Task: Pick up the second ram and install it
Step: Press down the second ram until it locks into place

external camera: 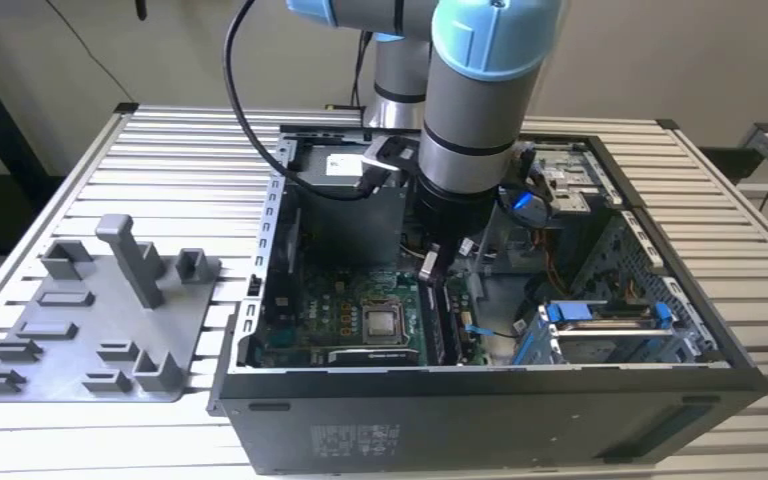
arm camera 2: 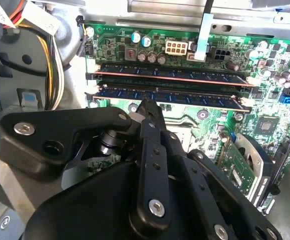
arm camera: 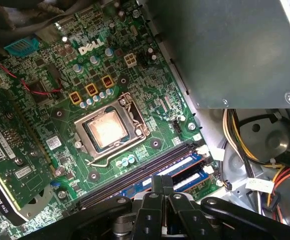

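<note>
Exterior view: my arm reaches into the open case (external camera: pixel 704 345), my gripper (external camera: pixel 428 268) low over the motherboard (external camera: pixel 324 320). Second wrist view: two sticks sit in adjacent slots; the second ram (arm camera 2: pixel 169 95) lies nearest my narrowed, empty fingertips (arm camera 2: pixel 148 107). First wrist view: the ram (arm camera: pixel 177 175) stands beside the CPU socket (arm camera: pixel 107 129). I judge seating underway; next calls for firm, even downward pressure.
</note>
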Motion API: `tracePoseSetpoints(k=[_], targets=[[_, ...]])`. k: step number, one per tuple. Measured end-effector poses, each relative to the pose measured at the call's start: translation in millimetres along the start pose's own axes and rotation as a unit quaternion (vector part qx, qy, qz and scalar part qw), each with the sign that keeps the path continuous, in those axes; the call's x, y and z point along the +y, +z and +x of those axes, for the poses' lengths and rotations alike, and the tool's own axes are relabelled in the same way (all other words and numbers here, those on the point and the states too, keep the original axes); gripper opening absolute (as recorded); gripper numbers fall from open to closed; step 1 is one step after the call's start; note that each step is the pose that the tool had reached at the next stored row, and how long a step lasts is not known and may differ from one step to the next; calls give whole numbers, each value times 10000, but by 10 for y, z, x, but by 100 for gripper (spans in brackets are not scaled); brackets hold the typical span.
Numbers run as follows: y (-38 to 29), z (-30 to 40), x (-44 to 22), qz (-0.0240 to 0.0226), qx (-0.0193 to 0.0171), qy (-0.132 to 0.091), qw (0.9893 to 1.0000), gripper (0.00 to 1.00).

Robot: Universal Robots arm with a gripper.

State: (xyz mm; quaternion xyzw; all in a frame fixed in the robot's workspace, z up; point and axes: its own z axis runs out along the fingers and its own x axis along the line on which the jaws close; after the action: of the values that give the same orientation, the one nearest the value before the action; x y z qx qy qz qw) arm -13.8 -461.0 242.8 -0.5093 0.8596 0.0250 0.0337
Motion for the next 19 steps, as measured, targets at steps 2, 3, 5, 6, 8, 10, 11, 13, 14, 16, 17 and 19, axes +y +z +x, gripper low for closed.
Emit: tracePoseSetpoints(k=[2, 3, 5, 6, 8, 10, 11, 13, 14, 16, 17, 19], targets=[[0, 0, 0, 0, 0, 0, 10000, 11], [0, 0, 1, 0, 0, 0, 10000, 11], [9, 4, 5, -1, -3, 1, 10000, 11], [16, 5, 6, -2, -3, 1, 10000, 11], [30, 6, 6, -3, -4, 0, 10000, 11], [53, 8, 6, -6, -3, 0, 10000, 11], [62, 9, 7, -9, -2, 1, 10000, 11], [86, 11, 7, -12, -2, 0, 10000, 11], [98, 12, 6, -13, -2, -10, 10000, 11], [102, 13, 6, -15, 0, -37, 10000, 11], [102, 13, 6, -17, 1, -61, 10000, 11], [102, 15, 5, -25, 0, -156, 9999, 11]])
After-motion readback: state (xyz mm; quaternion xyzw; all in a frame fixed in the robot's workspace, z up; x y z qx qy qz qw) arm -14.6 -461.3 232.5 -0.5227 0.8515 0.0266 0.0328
